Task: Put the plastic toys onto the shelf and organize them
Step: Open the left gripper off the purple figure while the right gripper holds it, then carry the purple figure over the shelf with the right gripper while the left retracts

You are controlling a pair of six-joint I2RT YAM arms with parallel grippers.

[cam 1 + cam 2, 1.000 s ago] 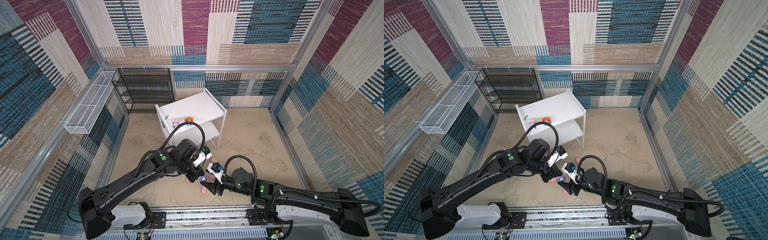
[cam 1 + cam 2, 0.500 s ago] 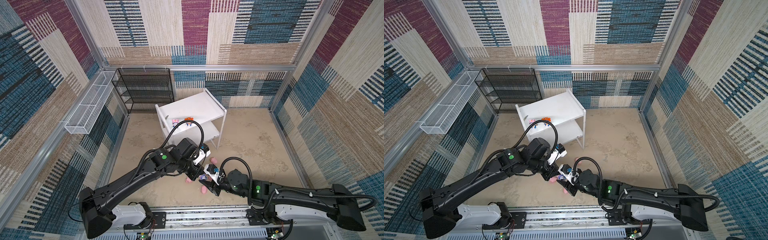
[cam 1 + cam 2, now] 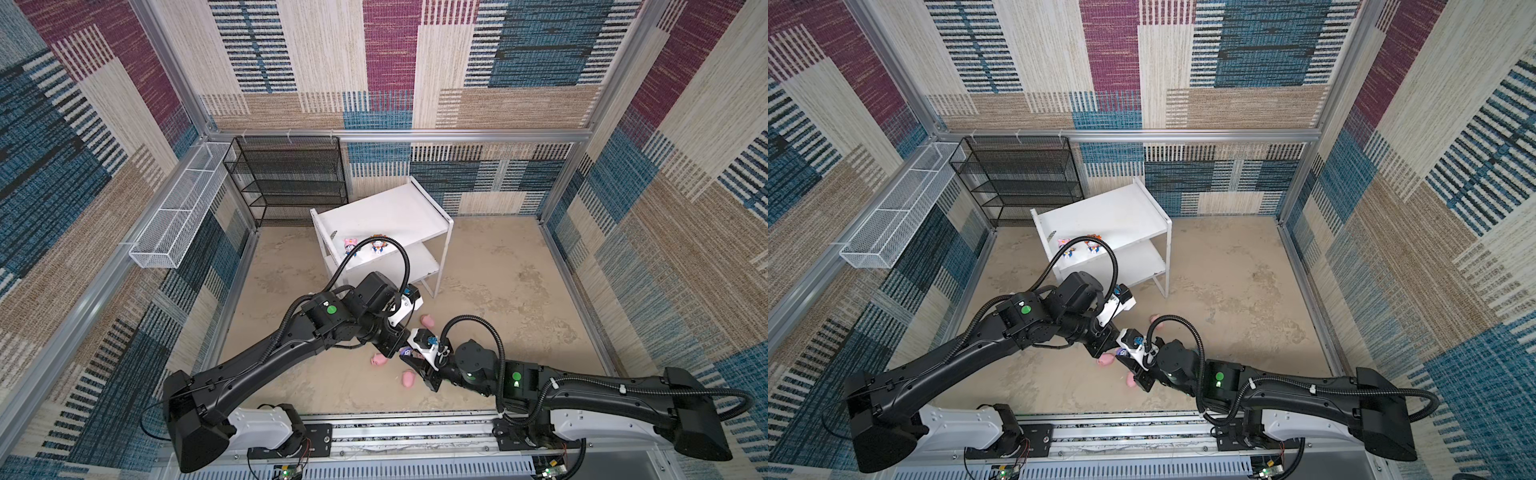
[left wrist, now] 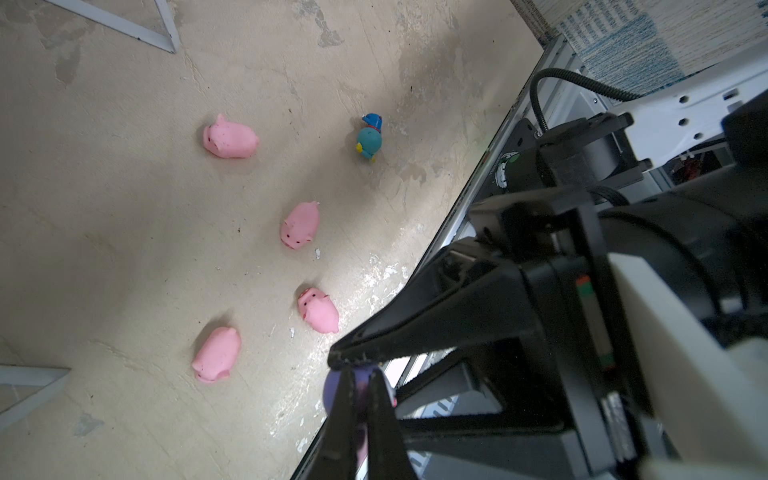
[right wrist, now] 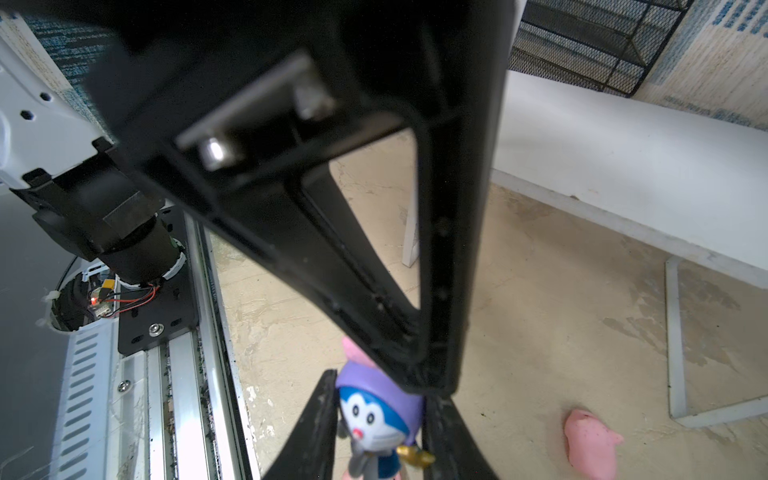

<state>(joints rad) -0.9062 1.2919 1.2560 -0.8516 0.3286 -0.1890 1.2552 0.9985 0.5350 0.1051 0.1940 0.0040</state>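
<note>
Nearest the front rail, a purple-hooded figurine (image 5: 376,415) is carried between two tools that meet tip to tip, and it appears to be clear of the tabletop (image 4: 124,208). The left tool (image 4: 359,376) is pinched together on the top of the purple hood. The right tool (image 5: 378,401) is drawn in against both sides of the head, with its jaws touching the hood. How firmly it presses cannot be told.

The figurine is judged to be light, rigid and glossy, so it may slip if only the rounded crown is gripped. The broad sides of the head are judged the safest place for a hold, since the thin ears and limbs could twist out.

A little farther out, four pink pigs (image 4: 300,224) are scattered on the tabletop, each apart from the others. They look soft and rubbery, and are best clasped gently across the flanks. A teal-hooded figurine (image 4: 369,139) is seen near them, touching none, and its pose cannot be made out.

Farther back, the white shelf (image 3: 386,208) is seen. A pink-hooded figurine (image 3: 350,246) and an orange-hooded figurine (image 3: 378,244) are set side by side on its upper board, near the closer edge. Behind it, a black wire rack (image 3: 291,174) is placed against the back wall.
</note>
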